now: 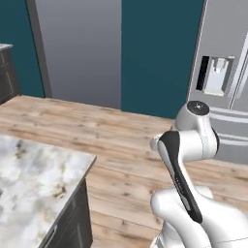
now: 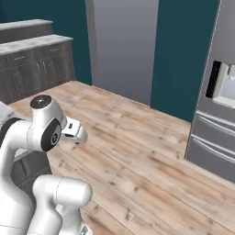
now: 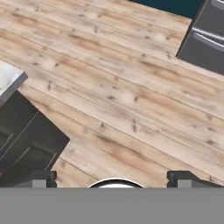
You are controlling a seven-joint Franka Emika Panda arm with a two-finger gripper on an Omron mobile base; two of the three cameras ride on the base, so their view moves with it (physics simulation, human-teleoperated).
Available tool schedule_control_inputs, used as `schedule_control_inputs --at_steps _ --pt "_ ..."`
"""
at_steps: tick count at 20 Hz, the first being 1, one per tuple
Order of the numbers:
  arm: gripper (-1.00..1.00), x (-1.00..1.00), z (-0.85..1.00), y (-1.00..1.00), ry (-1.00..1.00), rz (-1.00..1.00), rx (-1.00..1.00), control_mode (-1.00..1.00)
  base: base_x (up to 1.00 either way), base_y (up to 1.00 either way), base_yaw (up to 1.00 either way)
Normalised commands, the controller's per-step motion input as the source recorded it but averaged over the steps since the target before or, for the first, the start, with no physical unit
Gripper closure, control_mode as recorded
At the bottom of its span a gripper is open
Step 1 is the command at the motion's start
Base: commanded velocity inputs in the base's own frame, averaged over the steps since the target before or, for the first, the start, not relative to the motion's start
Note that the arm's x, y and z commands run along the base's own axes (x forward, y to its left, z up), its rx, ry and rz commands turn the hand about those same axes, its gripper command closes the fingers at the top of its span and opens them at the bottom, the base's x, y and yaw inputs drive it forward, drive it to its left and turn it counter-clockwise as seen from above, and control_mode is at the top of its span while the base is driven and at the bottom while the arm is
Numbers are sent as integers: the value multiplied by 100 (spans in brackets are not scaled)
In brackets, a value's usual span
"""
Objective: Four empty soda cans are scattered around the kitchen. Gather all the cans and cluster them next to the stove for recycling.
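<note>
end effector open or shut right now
Open. In the hand view the end effector has its two dark fingertips far apart at the bottom, with bare wooden floor between them and nothing held.

My two base cameras sit behind the white arm [image 1: 189, 145], facing forward over pale wood plank floor [image 1: 121, 140] toward the grey steel fridge [image 2: 215, 105]; my hand camera looks down close at that floor.

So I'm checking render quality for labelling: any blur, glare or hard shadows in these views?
Left base view: marble countertop soft, veins smeared. Right base view: even flat light, no glare on the fridge. Hand view: floor planks slightly blurred, no hard shadows.
</note>
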Motion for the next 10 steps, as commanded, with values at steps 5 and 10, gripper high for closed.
schedule_control_inputs --at_steps 5,10 --pt "-100 0 0 0 0 0 0 100 91 -12 21" --pt "-100 0 0 0 0 0 0 100 82 -2 30"
